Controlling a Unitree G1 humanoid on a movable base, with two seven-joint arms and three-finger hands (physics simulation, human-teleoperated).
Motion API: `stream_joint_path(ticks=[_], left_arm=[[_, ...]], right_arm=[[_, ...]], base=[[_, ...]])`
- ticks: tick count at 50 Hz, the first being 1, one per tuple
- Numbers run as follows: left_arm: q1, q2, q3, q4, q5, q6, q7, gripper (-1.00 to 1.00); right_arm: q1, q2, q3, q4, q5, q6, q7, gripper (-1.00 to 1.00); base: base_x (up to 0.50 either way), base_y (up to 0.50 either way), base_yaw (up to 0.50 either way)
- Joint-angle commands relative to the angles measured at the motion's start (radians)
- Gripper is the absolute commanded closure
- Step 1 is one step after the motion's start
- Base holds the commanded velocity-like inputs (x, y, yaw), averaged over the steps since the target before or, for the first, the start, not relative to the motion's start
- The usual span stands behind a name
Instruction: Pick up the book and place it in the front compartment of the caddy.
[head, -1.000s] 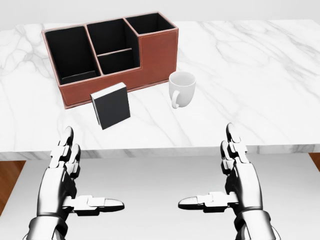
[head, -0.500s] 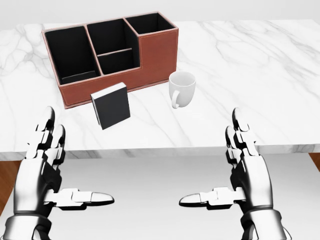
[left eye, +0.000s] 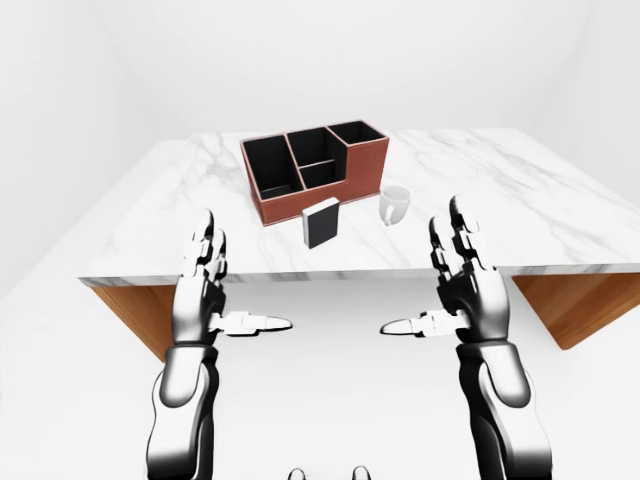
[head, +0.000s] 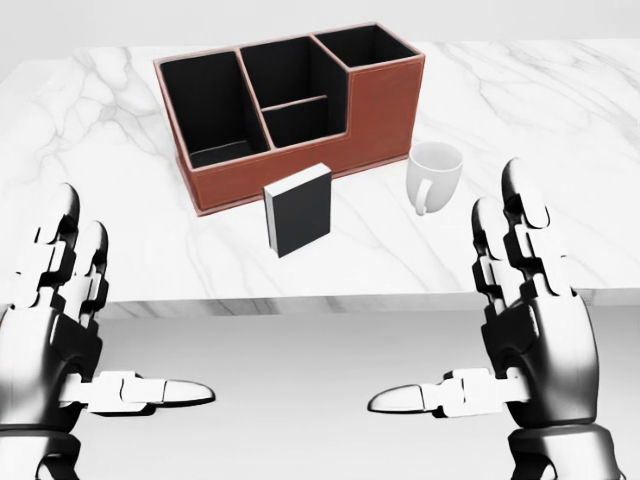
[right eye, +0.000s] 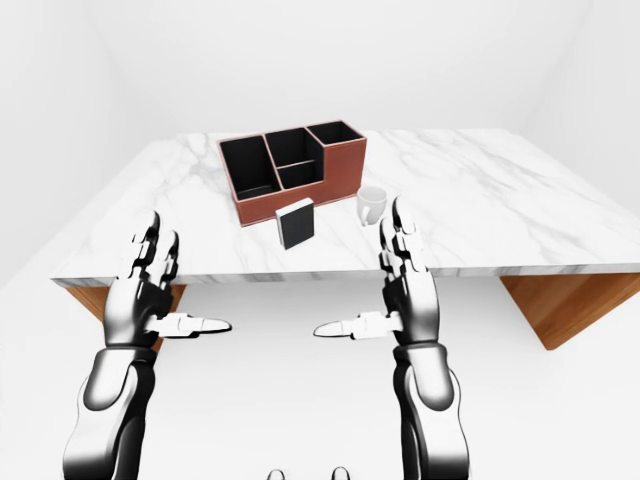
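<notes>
Head view, left to right. The left robot hand (head: 70, 330) is hanging at about 8 o'clock in the view, fingers spread wide and thumb pointing toward the centre, holding nothing. It is sitting higher and further left than half a second ago, below the near edge of the marble surface (head: 560, 110).

The leather caddy (head: 375, 105) is standing at about 12 o'clock, a brown box with black-lined compartments. The whole scene is shifting rightward in the view compared with a second ago: caddy, book and mug have all slid the same way together, so the camera is moving, not the objects.

The book (head: 298, 210), black-covered with a white page edge, is standing upright on the surface just beside the caddy's lower wall, at about 6 o'clock from it; whether the two touch cannot be told. The white mug (head: 434, 176) is standing at about 3 o'clock from the book, near the caddy's taller right end.

The right robot hand (head: 520, 330) is at about 4 o'clock, likewise open wide and empty, and appears larger and higher than before.

Judgement: the book is not yet grasped, and the reach toward it seems only to be starting; with the book now nearer the view's centre, either hand appears able to approach it.
</notes>
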Motion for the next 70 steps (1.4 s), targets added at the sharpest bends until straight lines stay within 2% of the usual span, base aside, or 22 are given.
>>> stream_joint_path(ticks=[1,14,21,29,70], left_arm=[[0.004,0.001,0.009,-0.041,-0.005,0.0,-0.005,-1.0],[0.001,0.002,0.012,-0.052,-0.005,0.0,-0.008,-1.0],[0.001,0.003,0.019,-0.068,-0.009,0.0,-0.009,-1.0],[0.003,0.002,0.018,-0.066,-0.007,0.0,-0.01,-1.0],[0.003,0.005,0.039,-0.128,-0.024,0.0,-0.019,-1.0]], right_arm=[[0.007,0.001,0.0,-0.064,0.011,0.0,0.0,-1.0],[0.006,-0.001,0.009,-0.07,-0.006,0.0,-0.001,-1.0],[0.0,-0.005,0.029,-0.05,-0.071,0.0,-0.012,-1.0],[0.015,0.003,0.015,-0.089,-0.021,0.0,0.018,-1.0],[0.02,0.001,0.02,-0.116,-0.018,0.0,0.019,-1.0]], base=[[0.0,0.5,0.0],[0.0,0.47,0.0],[0.0,0.01,0.0],[0.03,0.0,0.0],[0.5,0.0,0.0]])
